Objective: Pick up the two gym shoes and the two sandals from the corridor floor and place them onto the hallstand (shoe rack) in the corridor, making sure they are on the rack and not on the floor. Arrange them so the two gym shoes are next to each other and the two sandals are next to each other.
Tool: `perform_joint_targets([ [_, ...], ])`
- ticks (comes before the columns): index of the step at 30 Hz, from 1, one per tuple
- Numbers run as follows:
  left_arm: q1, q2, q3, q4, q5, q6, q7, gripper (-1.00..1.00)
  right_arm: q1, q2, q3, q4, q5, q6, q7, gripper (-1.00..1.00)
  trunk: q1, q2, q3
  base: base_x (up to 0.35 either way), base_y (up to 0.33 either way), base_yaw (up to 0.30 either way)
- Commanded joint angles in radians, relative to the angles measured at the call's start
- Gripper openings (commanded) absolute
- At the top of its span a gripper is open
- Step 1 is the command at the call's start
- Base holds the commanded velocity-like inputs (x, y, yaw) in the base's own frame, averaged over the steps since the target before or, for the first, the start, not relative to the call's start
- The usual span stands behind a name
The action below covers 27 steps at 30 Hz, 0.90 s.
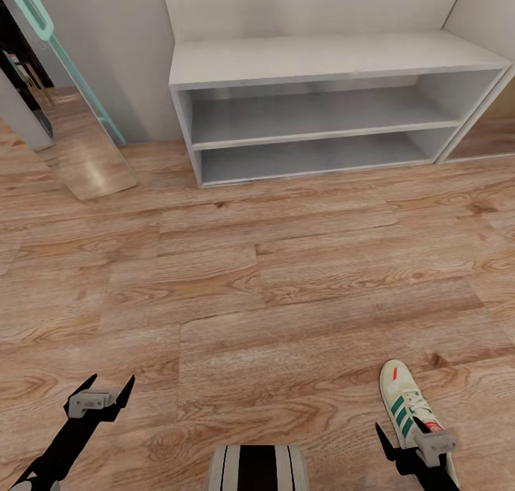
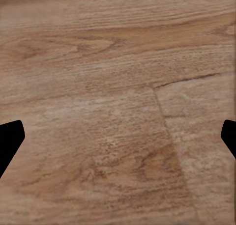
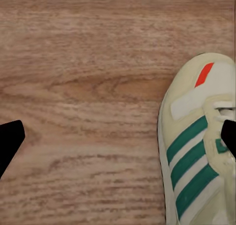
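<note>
gym shoe (image 1: 405, 402) lies on floor beneath the wide-spread right claw (image 1: 413, 437).

Both black arms reach forward and down at the lower edge of the head view. The left black two-fingered gripper with its grey wrist block (image 1: 107, 388) hangs at the lower left, its pointed fingers spread wide apart with nothing between them. The right black two-fingered gripper with a grey wrist block (image 1: 408, 431) sits at the lower right, fingers likewise parted. A grey-and-black striped trunk section (image 1: 257, 467) shows at bottom centre.
</note>
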Motion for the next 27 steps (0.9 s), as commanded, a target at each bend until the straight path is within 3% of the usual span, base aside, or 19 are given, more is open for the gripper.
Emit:
perform_joint_targets([
  [1,0.0,0.0,0.0,0.002,0.001,-0.001,-0.001,1.0,0.027,0.001,-0.007,-0.046,0.0,0.011,-0.001,1.0,0.0,0.0,0.0,0.0,0.0,0.0],
  [2,-0.001,0.0,-0.001,0.004,0.003,-0.002,-0.003,1.0,0.078,0.004,-0.028,-0.134,0.0,0.04,-0.004,1.0,0.0,0.0,0.0,0.0,0.0,0.0],
  [6,-0.001,0.001,-0.002,0.006,0.005,-0.003,-0.005,1.0,0.135,0.01,-0.067,-0.241,0.0,0.085,-0.005,1.0,0.0,0.0,0.0,0.0,0.0,0.0],
  [13,-0.001,0.001,-0.002,0.008,0.007,-0.003,-0.005,1.0,0.182,0.02,-0.113,-0.331,0.0,0.135,-0.006,1.0,0.0,0.0,0.0,0.0,0.0,0.0],
  [17,-0.001,0.001,-0.002,0.008,0.007,-0.003,-0.005,1.0,0.19,0.02,-0.131,-0.341,-0.001,0.144,-0.006,1.0,0.0,0.0,0.0,0.0,0.0,0.0],
  [20,-0.001,0.001,-0.002,0.007,0.008,-0.004,-0.005,1.0,0.192,0.017,-0.18,-0.326,-0.006,0.149,-0.002,1.0,0.0,0.0,0.0,0.0,0.0,0.0],
  [21,-0.001,0.001,-0.002,0.007,0.008,-0.004,-0.005,1.0,0.192,0.017,-0.18,-0.326,-0.006,0.149,-0.002,1.0,0.0,0.0,0.0,0.0,0.0,0.0],
  [24,-0.001,0.0,-0.002,0.007,0.008,-0.005,-0.005,1.0,0.188,0.011,-0.259,-0.287,-0.013,0.152,0.013,1.0,0.0,0.0,0.0,0.0,0.0,0.0],
  [25,-0.001,0.001,-0.002,0.007,0.007,-0.006,-0.005,1.0,0.179,0.001,-0.309,-0.254,-0.016,0.153,0.037,1.0,0.0,0.0,0.0,0.0,0.0,0.0],
  [27,-0.001,0.001,-0.002,0.007,0.007,-0.006,-0.005,1.0,0.173,-0.006,-0.331,-0.235,-0.017,0.154,0.054,1.0,0.0,0.0,0.0,0.0,0.0,0.0],
])
